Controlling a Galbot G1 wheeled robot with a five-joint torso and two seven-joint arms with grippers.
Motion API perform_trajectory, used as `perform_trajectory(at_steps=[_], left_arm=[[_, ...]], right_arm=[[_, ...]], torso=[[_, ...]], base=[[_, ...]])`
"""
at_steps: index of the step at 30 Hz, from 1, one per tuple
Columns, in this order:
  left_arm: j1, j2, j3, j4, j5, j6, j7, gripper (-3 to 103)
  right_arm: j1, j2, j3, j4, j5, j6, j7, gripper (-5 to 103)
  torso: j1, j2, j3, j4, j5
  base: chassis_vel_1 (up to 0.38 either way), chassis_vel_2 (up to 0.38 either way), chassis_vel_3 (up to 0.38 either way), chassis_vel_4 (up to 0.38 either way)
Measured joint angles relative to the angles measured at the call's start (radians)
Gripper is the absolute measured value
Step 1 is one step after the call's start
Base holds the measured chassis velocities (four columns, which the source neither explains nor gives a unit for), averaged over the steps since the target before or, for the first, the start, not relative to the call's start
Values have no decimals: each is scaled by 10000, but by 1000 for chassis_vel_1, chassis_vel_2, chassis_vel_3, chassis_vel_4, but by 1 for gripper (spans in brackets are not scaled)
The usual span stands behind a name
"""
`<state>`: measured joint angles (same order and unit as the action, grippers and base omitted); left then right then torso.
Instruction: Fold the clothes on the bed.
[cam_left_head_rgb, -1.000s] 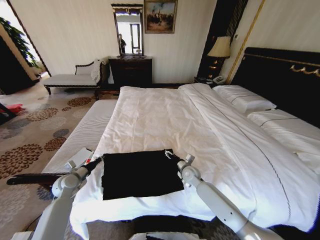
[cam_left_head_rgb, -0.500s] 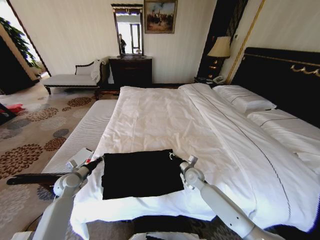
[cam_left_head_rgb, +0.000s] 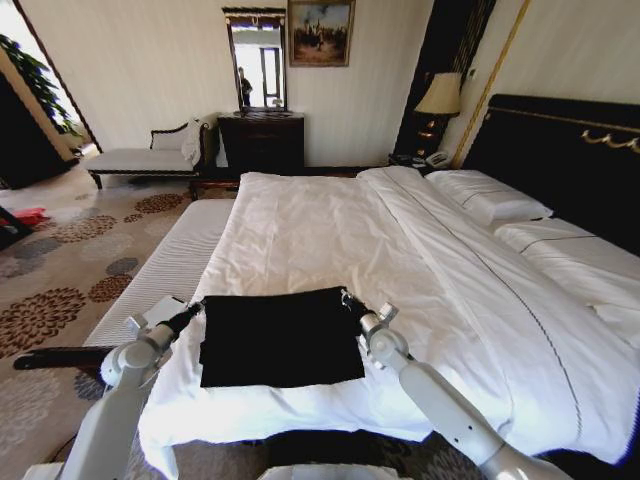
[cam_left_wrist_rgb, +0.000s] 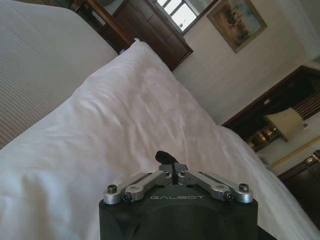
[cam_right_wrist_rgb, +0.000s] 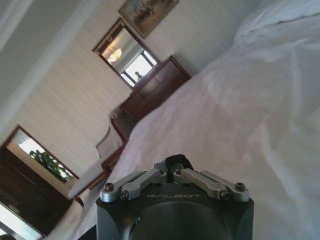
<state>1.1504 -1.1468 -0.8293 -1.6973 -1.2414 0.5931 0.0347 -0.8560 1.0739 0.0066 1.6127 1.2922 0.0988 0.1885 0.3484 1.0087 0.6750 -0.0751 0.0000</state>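
T-shirt: the black T-shirt (cam_left_head_rgb: 282, 337) is seen in the lower centre of the head view, held up by its two upper corners as a dark rectangle near the foot edge of the bed (cam_left_head_rgb: 420, 260); no print is visible on the face that shows.
Left gripper: the left gripper (cam_left_head_rgb: 196, 311) is placed at the shirt's upper left corner; in the left wrist view (cam_left_wrist_rgb: 172, 165) its fingers are drawn together, with a scrap of dark material pinched at the tips, judged to be the shirt's edge.
Right gripper: the right gripper (cam_left_head_rgb: 351, 303) is placed at the upper right corner; in the right wrist view (cam_right_wrist_rgb: 175, 165) the fingers are likewise closed on a dark scrap.
Risk of slip: only a thin edge appears to be held on each side, so a corner could be lost if the cloth is pulled taut.
Risk of skew: an uneven fold could be produced if the two arms are not moved evenly.
Risk of snag: the white duvet (cam_left_head_rgb: 330, 235) could be pinched along with the shirt and dragged; whether any is caught cannot be told.
Risk of fall: the shirt is near the bed's edge and could be drawn off it.
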Motion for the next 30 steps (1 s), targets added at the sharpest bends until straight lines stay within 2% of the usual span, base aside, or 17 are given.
perform_trajectory(at_steps=[2, 4, 7, 8, 12, 18, 22, 30], left_arm=[[-77, -62, -112, -14, -350, -87, 84, 0], [-87, -81, -136, -17, -415, -112, 119, 0], [-115, -212, -290, -57, -727, -239, 356, 0], [-115, -212, -290, -57, -727, -239, 356, 0], [-121, -253, -377, -106, -813, -312, 545, 0], [-12, -379, -539, -325, -911, -331, 842, 0], [163, -571, -702, -561, -957, -334, 1381, 0], [231, -840, -900, -727, -1024, -316, 1904, 0]], right_arm=[[-33, 65, 162, 73, 87, 339, -494, 1], [-71, 83, 205, 90, 93, 415, -654, 1], [-471, 192, 403, 156, 78, 768, -1616, 1], [-471, 192, 403, 156, 78, 768, -1616, 1], [-815, 303, 581, 210, 48, 1106, -2573, 1], [-998, 468, 776, 293, 95, 1544, -3404, 1], [-1191, 672, 966, 154, 367, 1862, -4175, 1], [-1378, 940, 1340, -296, 797, 2200, -5292, 1]], torso=[[0, 0, 0, -1, 0], [0, 0, 0, 0, -1], [0, 0, 0, -2, -1], [0, 0, 0, -2, -1], [0, 0, 0, -3, 0], [0, 0, 0, -1, 0], [0, 0, 0, 0, 0], [0, 0, 0, -1, 0]], base=[[0, 0, 0, 0], [0, 0, 0, 0], [0, 0, 0, 0], [0, 0, 0, 0], [0, 0, 0, 0], [0, 0, 0, 0], [0, 0, 0, 0], [0, 0, 0, 0]])
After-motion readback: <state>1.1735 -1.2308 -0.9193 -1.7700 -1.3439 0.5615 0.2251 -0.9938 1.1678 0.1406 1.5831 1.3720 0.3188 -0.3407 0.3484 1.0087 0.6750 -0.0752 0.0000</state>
